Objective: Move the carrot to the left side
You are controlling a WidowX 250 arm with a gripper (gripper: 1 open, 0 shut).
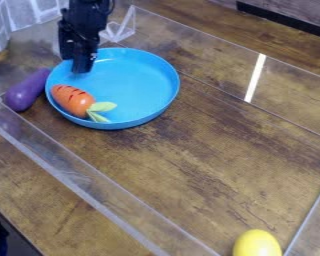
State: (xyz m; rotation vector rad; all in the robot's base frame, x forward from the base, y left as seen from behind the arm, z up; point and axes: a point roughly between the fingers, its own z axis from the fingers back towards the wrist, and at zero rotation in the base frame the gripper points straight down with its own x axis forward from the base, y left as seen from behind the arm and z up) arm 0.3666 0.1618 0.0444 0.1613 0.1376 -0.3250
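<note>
The carrot (77, 99) lies on its side in the blue plate (147, 78), at about nine o'clock inside the rim, its orange body pointing toward ten o'clock and its pale green leafy tip toward four o'clock; the plate rests on the wooden table (216, 150), in the frame's upper left area. The gripper (80, 66) hangs nearly straight down over the plate's rim at about eleven o'clock, just beyond the carrot and apart from it; the plate's rim sits between its dark fingers, but whether they stand parted or closed I cannot tell. A purple eggplant (28, 88) lies just outside the plate at nine o'clock; a yellow lemon-like object (256, 244) sits well apart at the frame's five o'clock.
</note>
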